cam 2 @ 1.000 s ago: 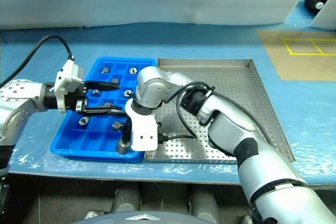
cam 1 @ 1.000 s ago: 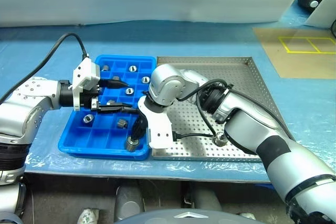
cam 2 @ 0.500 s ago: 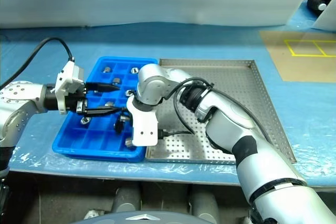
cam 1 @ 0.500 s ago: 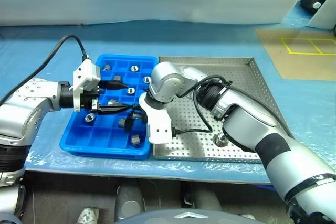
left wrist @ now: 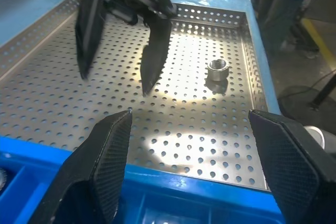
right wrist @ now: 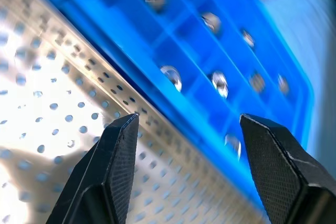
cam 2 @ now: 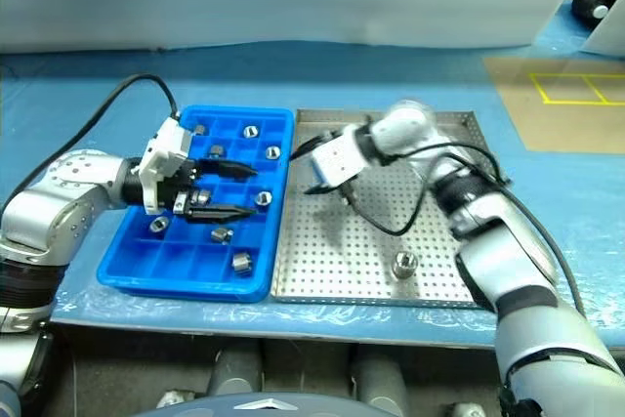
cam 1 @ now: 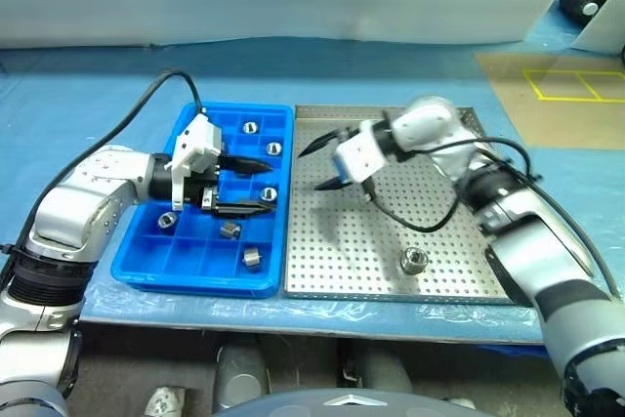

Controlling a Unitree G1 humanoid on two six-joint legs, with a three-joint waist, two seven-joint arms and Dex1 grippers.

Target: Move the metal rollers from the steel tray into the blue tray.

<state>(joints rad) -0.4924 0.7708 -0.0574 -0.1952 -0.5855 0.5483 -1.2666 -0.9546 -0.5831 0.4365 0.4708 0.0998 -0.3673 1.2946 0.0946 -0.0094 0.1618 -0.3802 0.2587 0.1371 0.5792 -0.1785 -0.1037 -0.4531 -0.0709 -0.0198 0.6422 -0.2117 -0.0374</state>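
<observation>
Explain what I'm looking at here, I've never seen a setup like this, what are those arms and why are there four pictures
These come from a humanoid robot with two arms, each ending in two black fingers. The two wide pictures are from the cameras in its head, looking down over its arms. The two close-ups are from a camera on each wrist, looking along that arm's own fingers.

On a table covered in blue sheeting sit a blue tray with small square compartments and a steel tray with a perforated floor. Several metal rollers lie in the blue compartments; one roller is left in the steel tray.

The left gripper hovers over the blue tray, fingers open, holding nothing. The right gripper is over the steel tray, also open and empty.
</observation>
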